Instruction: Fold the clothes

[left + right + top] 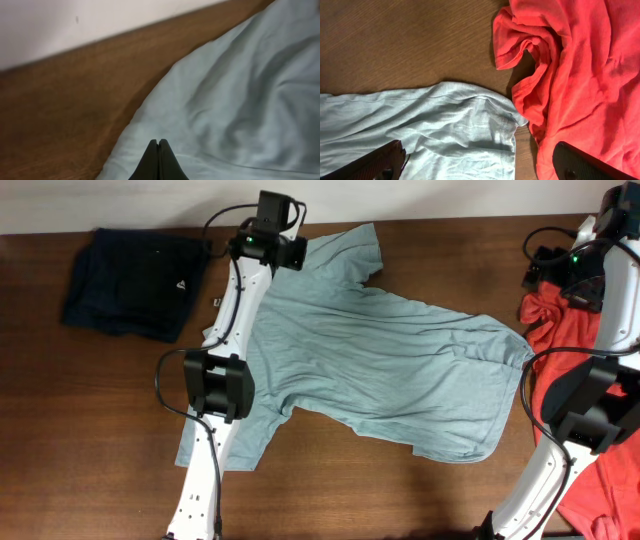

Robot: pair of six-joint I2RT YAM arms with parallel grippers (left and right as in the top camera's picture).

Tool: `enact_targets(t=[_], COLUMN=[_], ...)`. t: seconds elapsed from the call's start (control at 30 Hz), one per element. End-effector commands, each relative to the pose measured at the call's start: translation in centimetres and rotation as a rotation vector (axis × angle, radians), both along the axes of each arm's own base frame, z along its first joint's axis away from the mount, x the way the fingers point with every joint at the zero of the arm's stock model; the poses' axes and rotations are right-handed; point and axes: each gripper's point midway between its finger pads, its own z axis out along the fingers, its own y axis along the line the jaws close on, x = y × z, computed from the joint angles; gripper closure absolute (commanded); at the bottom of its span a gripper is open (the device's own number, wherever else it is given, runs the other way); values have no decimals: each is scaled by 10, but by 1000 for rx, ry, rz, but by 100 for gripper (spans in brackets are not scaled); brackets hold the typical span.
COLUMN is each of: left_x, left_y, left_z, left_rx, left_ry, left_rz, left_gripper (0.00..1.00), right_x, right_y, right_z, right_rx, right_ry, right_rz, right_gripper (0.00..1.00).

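The pale blue-grey T-shirt (390, 360) lies spread flat across the middle of the wooden table. My left gripper (296, 252) is at its far left sleeve. In the left wrist view the left gripper (158, 142) is shut, its tips over the shirt's cloth (240, 95) near its edge. No cloth shows between the fingers. The red T-shirt (560, 320) lies crumpled at the right edge. My right gripper (556, 280) hovers there. In the right wrist view the right gripper (477, 147) is open wide above the blue-grey shirt's corner (470, 130), beside the red shirt (580, 75).
A dark navy folded garment (135, 280) lies at the far left of the table. A pale wall (75, 25) runs behind the table's far edge. Bare wood (90, 420) shows at the front left and along the front.
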Motion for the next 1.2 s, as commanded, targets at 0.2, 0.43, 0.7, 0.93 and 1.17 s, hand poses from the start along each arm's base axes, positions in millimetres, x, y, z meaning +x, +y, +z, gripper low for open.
enact_targets(t=[0.2, 0.43, 0.7, 0.93, 1.17], left_x=[-5, -5, -7, -5, -11], left_y=[-5, -10, -9, 12, 62], left_z=[-31, -29, -49, -73, -79], left_rx=[-9, -30, -22, 54, 215], left_ry=[48, 47, 70, 90, 117], left_rz=[-40, -56, -54, 7, 232], left_gripper=[100, 100, 100, 100, 100], right_x=[0, 0, 0, 0, 0], right_y=[1, 1, 1, 1, 1], right_z=[13, 13, 13, 13, 13], right_rx=[-8, -8, -8, -8, -8], right_ry=[-27, -27, -27, -27, -27], right_rz=[-1, -1, -1, -1, -1], right_gripper=[1, 1, 1, 1, 1])
